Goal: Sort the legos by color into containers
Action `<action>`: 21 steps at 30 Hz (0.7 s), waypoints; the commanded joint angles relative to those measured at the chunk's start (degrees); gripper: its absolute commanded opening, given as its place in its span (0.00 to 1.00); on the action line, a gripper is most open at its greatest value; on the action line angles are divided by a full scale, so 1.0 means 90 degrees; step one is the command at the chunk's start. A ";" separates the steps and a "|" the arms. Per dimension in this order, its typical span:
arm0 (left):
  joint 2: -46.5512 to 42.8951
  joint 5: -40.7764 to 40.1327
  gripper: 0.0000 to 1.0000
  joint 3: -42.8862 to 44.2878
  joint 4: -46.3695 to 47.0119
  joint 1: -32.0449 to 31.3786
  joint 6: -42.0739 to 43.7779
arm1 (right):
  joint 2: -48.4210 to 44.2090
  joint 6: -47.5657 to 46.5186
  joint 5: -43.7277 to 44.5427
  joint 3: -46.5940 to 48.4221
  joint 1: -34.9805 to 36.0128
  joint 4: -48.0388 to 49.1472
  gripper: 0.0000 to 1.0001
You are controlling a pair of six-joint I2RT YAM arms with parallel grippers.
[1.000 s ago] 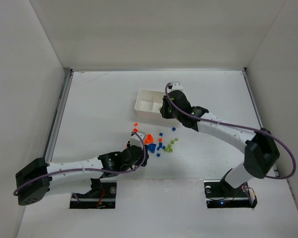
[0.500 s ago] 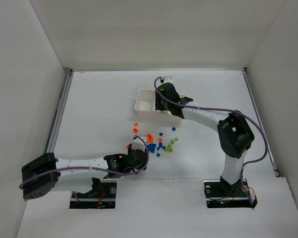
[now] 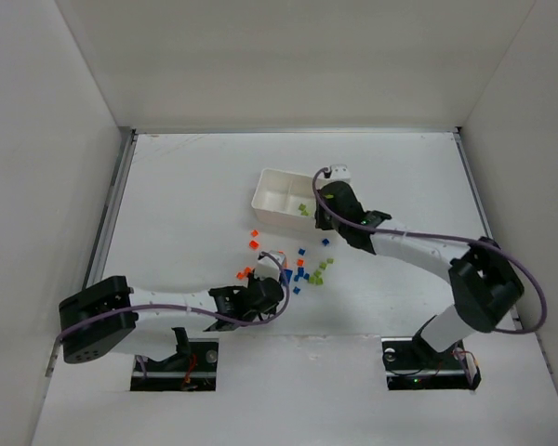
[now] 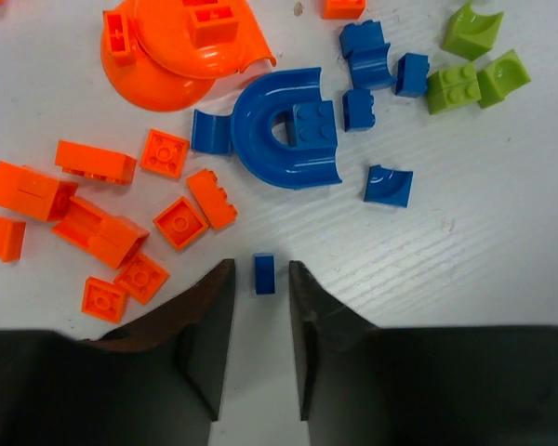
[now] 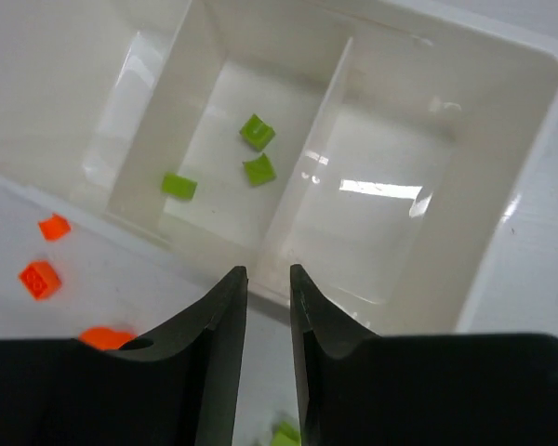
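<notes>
The legos lie loose on the table: a large orange piece (image 4: 172, 51), a large blue arch (image 4: 284, 130), small orange bricks (image 4: 93, 218), blue bricks (image 4: 381, 65) and green ones (image 4: 474, 70). My left gripper (image 4: 260, 266) is low at the pile's near edge (image 3: 273, 284). It is open, and a tiny blue brick (image 4: 264, 274) lies between its fingertips with a thin gap on each side. The containers are the compartments of a white tray (image 3: 260, 200). Three green bricks (image 5: 258, 131) lie in its middle compartment. My right gripper (image 5: 268, 271) hangs just outside the tray's near wall (image 3: 318, 216), narrowly open and holding nothing.
White walls close in the table on the left, the back and the right. A metal rail (image 3: 112, 209) runs along the left edge. A few orange bricks (image 3: 254, 243) and blue bricks (image 3: 325, 242) lie scattered between the pile and the tray.
My right gripper swung in over the tray, then drew back to its near right side. My left gripper stayed at the pile, and its jaws have narrowed around the tiny blue brick.
</notes>
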 commanded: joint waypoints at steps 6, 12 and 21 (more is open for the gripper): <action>-0.0144 0.0056 0.10 0.0241 -0.0123 0.0136 0.0125 | -0.2216 0.0390 0.0159 -0.1989 0.0373 -0.0086 0.31; -0.0975 0.0134 0.09 0.0709 0.0003 0.0730 0.0291 | -0.2842 0.0625 0.0178 -0.2410 0.1154 -0.0731 0.31; 0.0303 0.0847 0.10 0.2643 0.1155 0.2831 0.0711 | -0.2931 0.1143 -0.0095 -0.2586 0.2053 -0.1191 0.40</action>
